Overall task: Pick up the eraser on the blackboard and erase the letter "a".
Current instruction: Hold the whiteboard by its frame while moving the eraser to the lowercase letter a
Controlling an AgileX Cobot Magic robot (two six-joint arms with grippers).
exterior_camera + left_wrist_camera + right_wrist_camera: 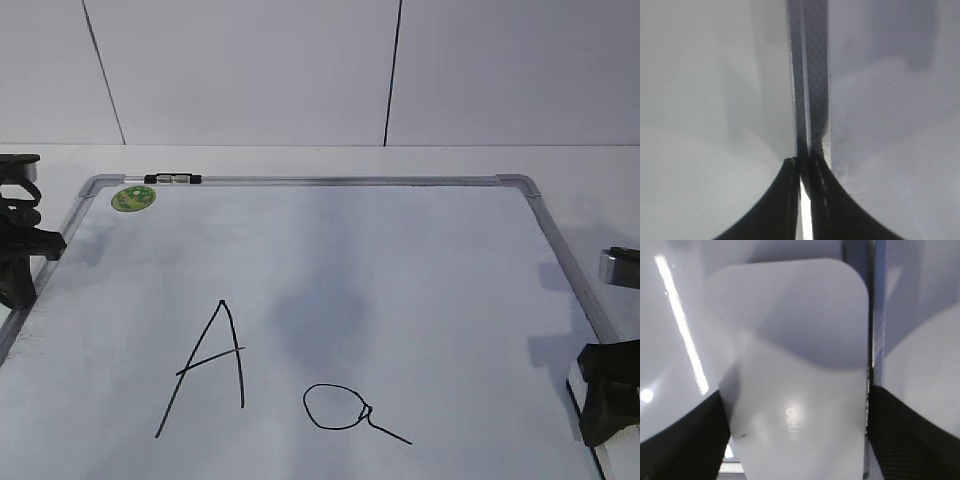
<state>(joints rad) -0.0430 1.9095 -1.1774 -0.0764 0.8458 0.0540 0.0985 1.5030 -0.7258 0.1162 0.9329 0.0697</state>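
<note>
The blackboard (420, 250) is a white board with a grey frame lying flat on the table. The letter "a" (340, 408), an oval loop with a tail, is drawn near its front middle. The eraser (800, 365), a white rounded block with faint lettering, fills the right wrist view beside the board's right frame. Only a white sliver of the eraser (574, 385) shows in the exterior view. My open right gripper (608, 400) (795, 440) has a finger on either side of it. My left gripper (20, 250) (805, 170) is shut and empty over the board's left frame (815, 75).
A taller capital "A" (205, 365) is drawn left of the small letter. A round green sticker (133, 198) and a small black clip (172, 179) sit at the board's far left corner. A white wall stands behind the table.
</note>
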